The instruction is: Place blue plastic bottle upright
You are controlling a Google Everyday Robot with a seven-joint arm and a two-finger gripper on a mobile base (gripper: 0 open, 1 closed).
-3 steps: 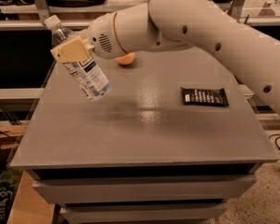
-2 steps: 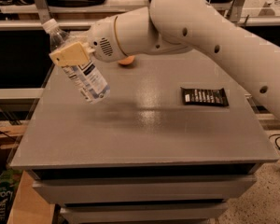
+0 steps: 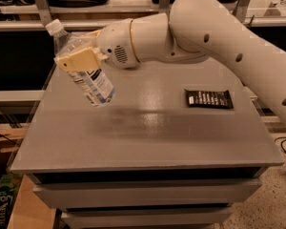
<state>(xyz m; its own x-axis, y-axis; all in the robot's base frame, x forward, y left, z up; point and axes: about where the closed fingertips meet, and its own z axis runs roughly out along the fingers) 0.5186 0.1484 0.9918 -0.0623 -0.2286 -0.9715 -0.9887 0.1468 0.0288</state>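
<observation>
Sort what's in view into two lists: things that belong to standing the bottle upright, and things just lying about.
Belongs to the job:
- blue plastic bottle, tilted, held above the left of the table
- gripper, over the table's left side, jaws shut on the bottle

Just lying about:
- black snack wrapper, flat on the table's right side

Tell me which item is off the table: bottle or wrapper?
The blue plastic bottle: the hand grips its middle, holding it tilted, cap up-left, over the left of the table. The black wrapper lies flat on it.
</observation>
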